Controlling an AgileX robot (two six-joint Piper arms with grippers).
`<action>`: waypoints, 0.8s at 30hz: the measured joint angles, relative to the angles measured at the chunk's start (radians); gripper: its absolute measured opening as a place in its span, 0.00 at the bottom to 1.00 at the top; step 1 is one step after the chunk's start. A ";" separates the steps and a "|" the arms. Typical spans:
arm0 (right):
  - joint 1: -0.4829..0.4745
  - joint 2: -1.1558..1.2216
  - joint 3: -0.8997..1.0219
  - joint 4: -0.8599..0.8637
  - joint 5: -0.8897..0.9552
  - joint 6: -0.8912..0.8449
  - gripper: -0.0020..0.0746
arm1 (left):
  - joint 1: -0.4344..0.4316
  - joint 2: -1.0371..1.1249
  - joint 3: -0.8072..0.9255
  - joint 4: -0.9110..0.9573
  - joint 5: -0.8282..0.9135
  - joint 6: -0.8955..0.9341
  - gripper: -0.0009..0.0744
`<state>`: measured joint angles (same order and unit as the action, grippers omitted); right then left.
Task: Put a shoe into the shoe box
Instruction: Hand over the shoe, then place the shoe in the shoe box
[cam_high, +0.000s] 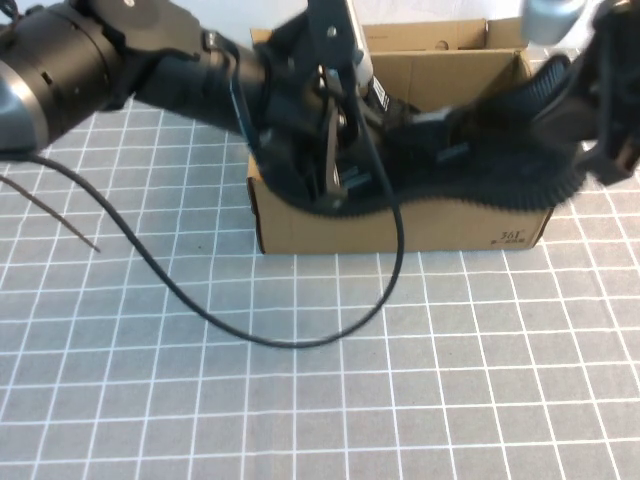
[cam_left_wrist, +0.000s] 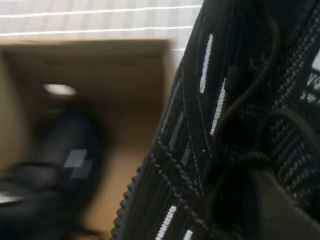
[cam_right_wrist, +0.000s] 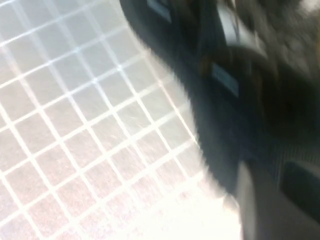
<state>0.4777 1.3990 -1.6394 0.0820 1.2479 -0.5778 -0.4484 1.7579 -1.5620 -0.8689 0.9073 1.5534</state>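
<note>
Over the brown cardboard shoe box (cam_high: 400, 225), the left (cam_high: 335, 175) pincer grips the black knit shoe (cam_high: 480, 165) and the right is closing on it; lowering and release remain.

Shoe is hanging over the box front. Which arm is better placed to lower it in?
Left, probably. The left gripper sits over the shoe box opening, on the shoe. The right gripper is outside the box's right end.

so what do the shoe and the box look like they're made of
Shoe, held over the box by the left gripper: apparently black knit fabric, matte, with visible weave and white dashes. Shoe box: brown cardboard, plain matte walls, likely corrugated.
</note>
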 joint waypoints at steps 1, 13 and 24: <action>0.000 -0.013 0.000 -0.021 0.002 0.040 0.12 | 0.000 0.000 -0.012 0.012 -0.023 0.000 0.06; 0.000 -0.202 0.127 -0.067 0.012 0.271 0.01 | 0.000 0.136 -0.206 0.052 -0.216 0.025 0.06; 0.000 -0.421 0.399 -0.065 0.012 0.303 0.01 | 0.000 0.283 -0.247 0.109 -0.233 0.040 0.05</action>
<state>0.4777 0.9778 -1.2400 0.0170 1.2601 -0.2744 -0.4484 2.0412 -1.8087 -0.7599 0.6745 1.5932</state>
